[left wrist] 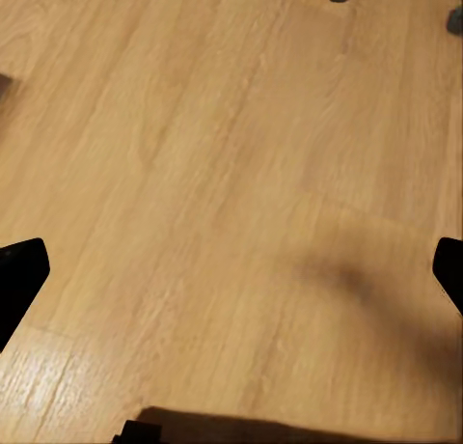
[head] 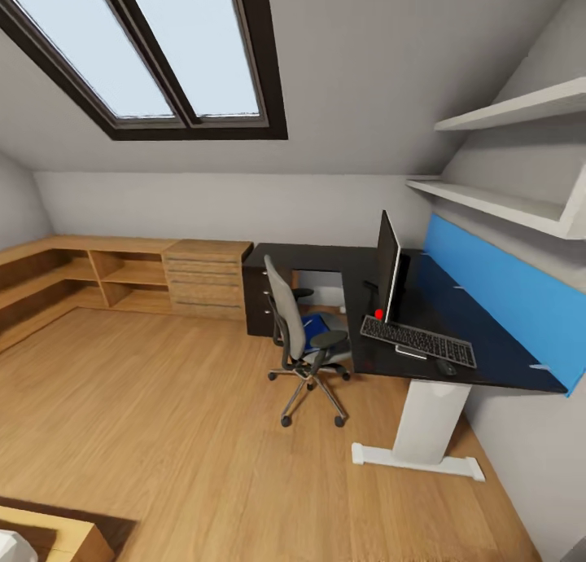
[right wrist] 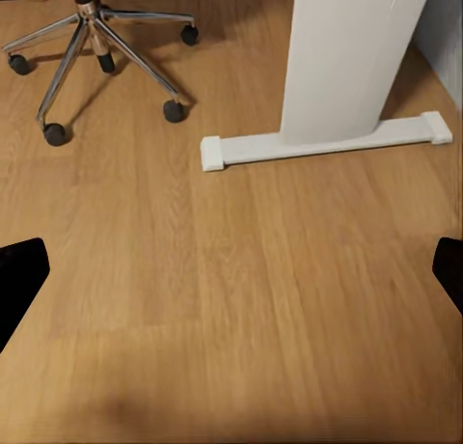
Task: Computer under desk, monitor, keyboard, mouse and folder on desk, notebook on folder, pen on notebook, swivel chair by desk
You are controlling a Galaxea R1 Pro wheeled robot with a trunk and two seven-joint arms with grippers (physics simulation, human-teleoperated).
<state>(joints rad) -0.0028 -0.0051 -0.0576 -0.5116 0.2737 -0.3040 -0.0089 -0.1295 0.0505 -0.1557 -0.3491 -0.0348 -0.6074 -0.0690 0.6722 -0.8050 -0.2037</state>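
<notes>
Partly chair-hidden folder [head: 313, 327]

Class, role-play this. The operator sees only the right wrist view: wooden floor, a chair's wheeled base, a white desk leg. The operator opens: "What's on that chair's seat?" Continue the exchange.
Observer: A blue folder lies on the seat of the chair.
Operator: Anything on the desk above that white leg?
Observer: Yes, a keyboard lies on the black top of the desk.
Operator: And the monitor?
Observer: The monitor stands upright just behind the keyboard.
</notes>
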